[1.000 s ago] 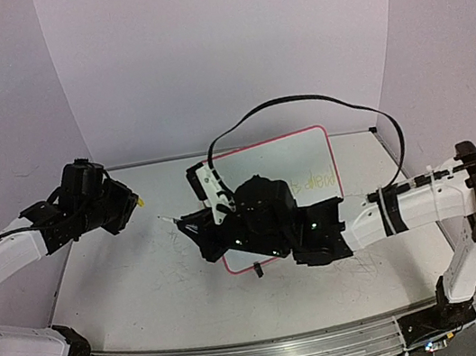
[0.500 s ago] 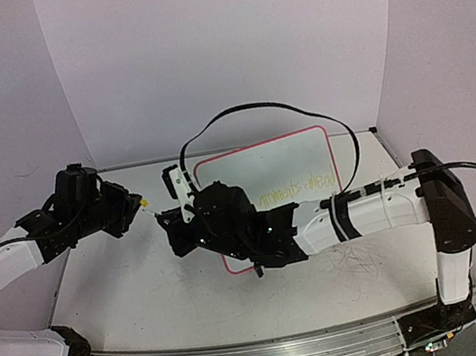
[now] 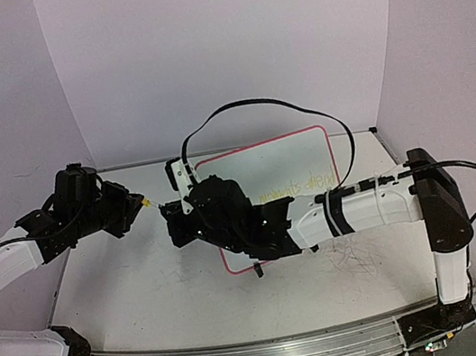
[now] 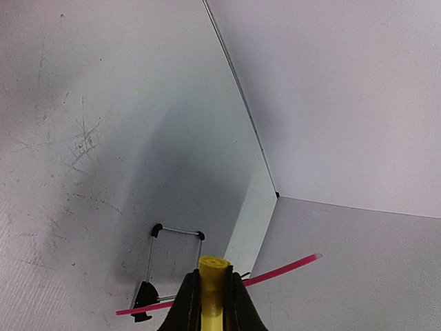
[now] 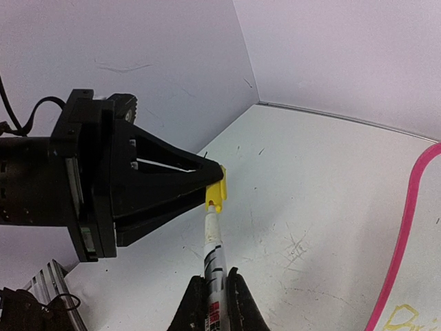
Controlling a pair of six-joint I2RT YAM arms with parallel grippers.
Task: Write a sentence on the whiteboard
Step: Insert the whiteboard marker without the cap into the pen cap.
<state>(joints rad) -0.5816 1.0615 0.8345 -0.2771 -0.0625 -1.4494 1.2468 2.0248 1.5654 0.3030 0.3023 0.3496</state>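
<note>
Cap meets pen: both pincers clamped, nose to nose just off the board's left edge.

My right pincer (image 5: 213,307) is closed tight on the slim white-barrelled marker (image 5: 213,256). Its long axis runs straight out ahead of the fingers towards the left pincer (image 5: 215,181), which is pinched on the small yellow plastic cap (image 5: 217,194). The nib sits right at the cap's mouth, and I can't tell whether it has gone in. As I judge it, the coming push runs along the marker's own axis, right arm towards left, above the scuffed grey-white table (image 3: 146,285). The flat white whiteboard with its pink-red rim (image 3: 294,158) lies to the right of both pincers, partly under my right arm. It carries the faint yellow handwritten sentence (image 3: 299,188), so the writing looks finished.
</note>
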